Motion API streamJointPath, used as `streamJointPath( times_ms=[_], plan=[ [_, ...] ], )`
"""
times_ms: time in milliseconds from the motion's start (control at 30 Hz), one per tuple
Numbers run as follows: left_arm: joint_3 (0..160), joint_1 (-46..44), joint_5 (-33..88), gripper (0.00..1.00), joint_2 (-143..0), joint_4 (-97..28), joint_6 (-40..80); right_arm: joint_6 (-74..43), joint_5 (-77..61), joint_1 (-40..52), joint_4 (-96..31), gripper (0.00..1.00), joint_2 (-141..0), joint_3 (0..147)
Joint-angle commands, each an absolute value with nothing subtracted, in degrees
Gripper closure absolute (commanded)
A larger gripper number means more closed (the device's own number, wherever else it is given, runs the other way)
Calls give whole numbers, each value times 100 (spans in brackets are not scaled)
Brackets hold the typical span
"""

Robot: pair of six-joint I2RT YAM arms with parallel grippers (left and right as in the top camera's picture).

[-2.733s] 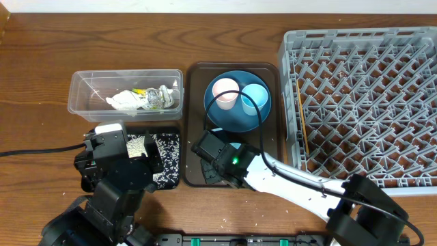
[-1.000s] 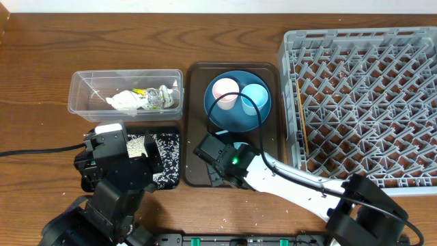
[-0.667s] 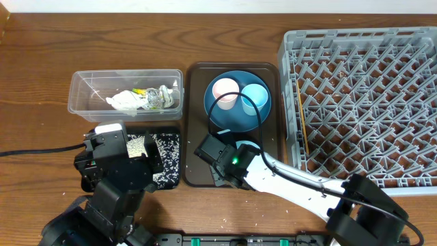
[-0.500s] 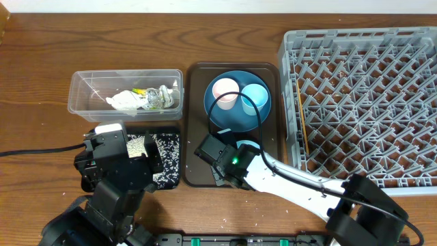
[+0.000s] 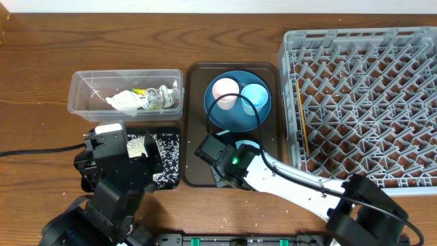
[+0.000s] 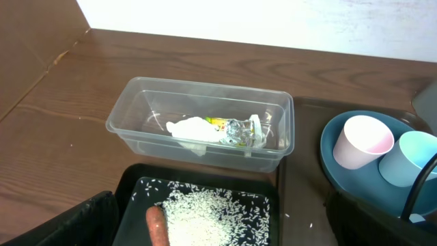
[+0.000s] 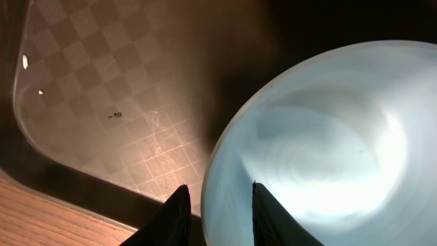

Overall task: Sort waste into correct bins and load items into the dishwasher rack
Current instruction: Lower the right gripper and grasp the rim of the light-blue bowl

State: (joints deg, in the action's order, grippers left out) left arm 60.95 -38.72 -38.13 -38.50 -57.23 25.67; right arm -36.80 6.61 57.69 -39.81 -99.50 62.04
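Note:
The pale-blue bowl [image 7: 307, 157] sits on the brown serving tray [image 5: 198, 102], near its front. My right gripper [image 7: 217, 186] is open and straddles the bowl's rim, one finger outside with a small gap, the other inside. The dark-blue plate [image 5: 235, 113] holds the pink cup [image 5: 225, 92] and the light-blue cup [image 5: 255, 96]. My left gripper [image 6: 218, 198] hangs wide open above the black tray [image 6: 130, 188], which holds rice [image 6: 205, 219] and a sausage [image 6: 157, 229]. The clear tub [image 6: 136, 109] holds white paper [image 6: 188, 128], a foil wrapper [image 6: 239, 131] and a packet. Chopsticks [image 5: 302, 123] lie in the grey rack [image 5: 362, 102].
The rack fills the right side of the table. A black cable [image 5: 34, 152] runs off to the left from the left arm. A few rice grains [image 7: 26, 61] lie on the brown tray's floor. Bare wood lies behind the tub and at the far left.
The right gripper shifted slightly right over the bowl, and its jaws have widened a little on the rim. The left arm has not moved.

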Motion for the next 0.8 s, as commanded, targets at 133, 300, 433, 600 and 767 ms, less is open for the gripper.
streamJointPath(
  times_ms=[133,300,433,600,767],
  plan=[
    [6184,-3852,-3946,1,-3846,-5743,2593,-3616,661,5896,-3997,74,-10009,6180],
    [6184,-3852,-3944,1,-3846,-5741,2593,-3616,659,5896,-4045,74,-10009,6180],
    [6184,-3852,-3944,1,-3846,-5743,2593,-3616,661,5896,-4073,78,-10009,6180],
    [6184,-3852,-3946,1,-3846,-5743,2593,-3616,659,5896,-4143,89,-10009,6180],
    [6184,-3852,-3944,1,-3846,-5743,2593,-3616,598,5896,-4294,98,-10009,6180]
  ],
)
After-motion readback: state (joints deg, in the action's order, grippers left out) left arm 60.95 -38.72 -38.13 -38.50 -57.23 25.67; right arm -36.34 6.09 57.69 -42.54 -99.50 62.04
